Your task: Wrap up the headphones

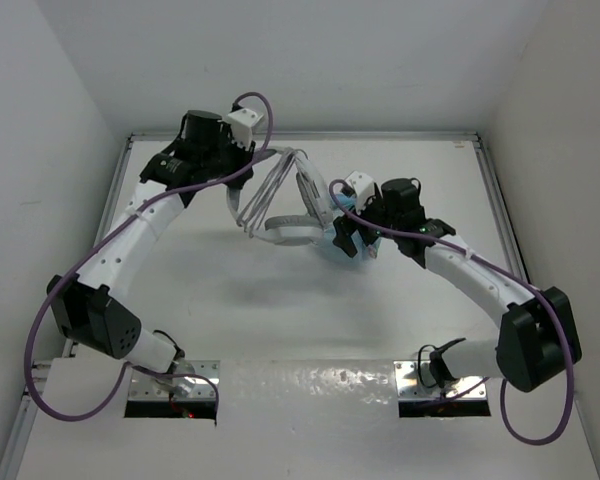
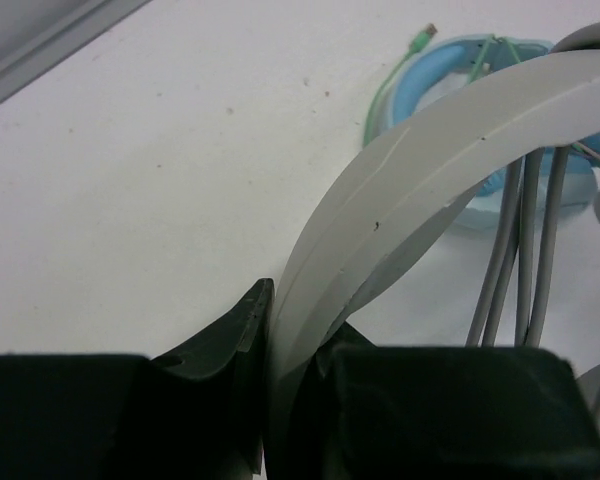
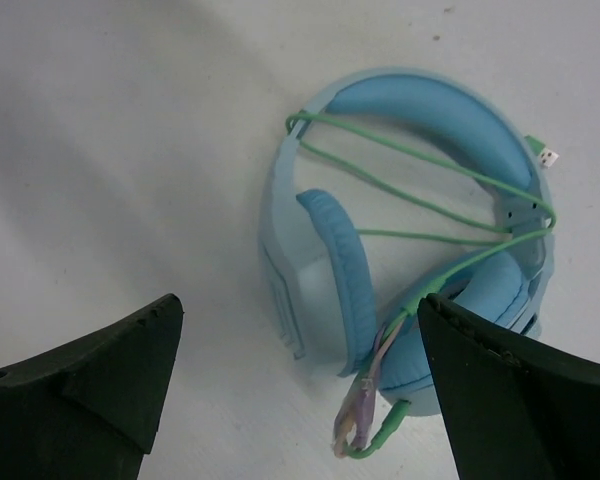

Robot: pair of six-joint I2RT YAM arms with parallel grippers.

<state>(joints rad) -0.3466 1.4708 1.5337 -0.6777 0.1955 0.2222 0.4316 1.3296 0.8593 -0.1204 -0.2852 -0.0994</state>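
The white and light-grey headphones (image 1: 285,205) are held up over the back middle of the table, with the thin grey cable (image 2: 525,250) running in several strands beside the headband. My left gripper (image 1: 242,152) is shut on the white headband (image 2: 400,190), which passes between its two dark fingers and arches up to the right. My right gripper (image 1: 352,238) is open and empty, hovering over the light blue headphones (image 3: 420,240); its two fingers stand wide on either side of them.
The light blue headphones (image 1: 342,240) with a green cable (image 3: 420,200) wrapped round them lie just right of the white pair. A raised rim (image 1: 310,135) runs along the table's back edge and sides.
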